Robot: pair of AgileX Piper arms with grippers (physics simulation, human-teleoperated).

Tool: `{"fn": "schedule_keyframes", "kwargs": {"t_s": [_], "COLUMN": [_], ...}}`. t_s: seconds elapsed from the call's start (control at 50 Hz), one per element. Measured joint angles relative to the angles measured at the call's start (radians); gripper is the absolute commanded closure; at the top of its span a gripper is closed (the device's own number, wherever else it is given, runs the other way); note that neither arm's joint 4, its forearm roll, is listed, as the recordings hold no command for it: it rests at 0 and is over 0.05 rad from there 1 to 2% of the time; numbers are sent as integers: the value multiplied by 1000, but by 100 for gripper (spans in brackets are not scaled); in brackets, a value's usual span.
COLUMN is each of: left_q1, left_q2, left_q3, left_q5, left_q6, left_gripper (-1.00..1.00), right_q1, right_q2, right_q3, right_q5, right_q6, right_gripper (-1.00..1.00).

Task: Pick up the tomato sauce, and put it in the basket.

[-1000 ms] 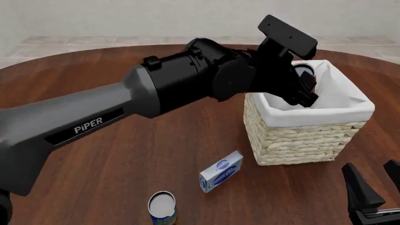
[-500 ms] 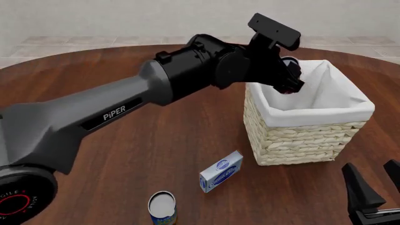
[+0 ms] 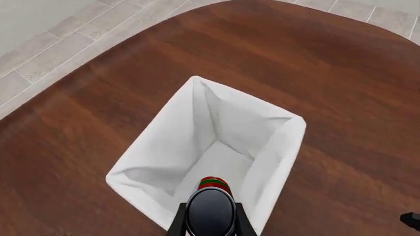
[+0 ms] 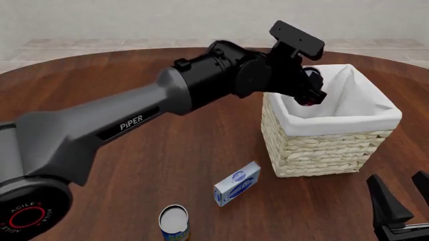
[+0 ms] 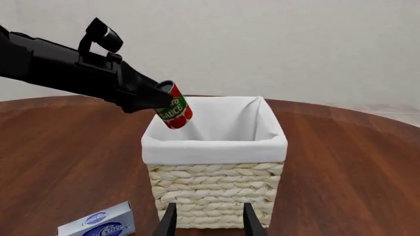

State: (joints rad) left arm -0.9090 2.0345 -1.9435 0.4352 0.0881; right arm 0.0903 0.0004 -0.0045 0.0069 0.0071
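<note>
My left tool [image 5: 157, 96] grasping tilted tomato sauce [image 5: 174, 111] above basket [image 5: 217, 184] rim, my right tool [image 5: 208, 219] released

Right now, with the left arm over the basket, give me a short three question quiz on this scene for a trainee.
1. True or false: the tomato sauce already rests on the floor of the basket.
2. Multiple choice: what stands on the table nearest the front edge? A) the blue and white box B) the can with the blue and yellow label C) the basket
3. Fill in: the right gripper holds ____.

Key: 1 false, the left gripper holds the can tilted above the lined opening. 2 B. 3 nothing, its jaws stand open.
</note>
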Motion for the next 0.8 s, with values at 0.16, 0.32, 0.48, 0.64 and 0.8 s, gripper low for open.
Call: {"fn": "schedule_keyframes", "kwargs": {"t_s": [0.16,0.32,0.48,0.64,0.8], "left_q1": [-11,-14,-11,-7,-4], "left_q2": [11,26,41,53,62], "left_q3": [-3,-20,-45,-66,-83], "left_q5": [28,62,90,104,112], "left_q6": [24,55,79,95,102], "left_gripper": [100,100,-100,-100,-100], "right_q1": [0,1,2,3,4], "right_q2": [0,0,0,0,0], "right_q3": [0,0,0,0,0], "right_q5": [0,0,0,-1,-1], "right_q6": [0,-1,-2,-3,-5], "right_gripper": [-100,-100,-100,-100,-100]}}
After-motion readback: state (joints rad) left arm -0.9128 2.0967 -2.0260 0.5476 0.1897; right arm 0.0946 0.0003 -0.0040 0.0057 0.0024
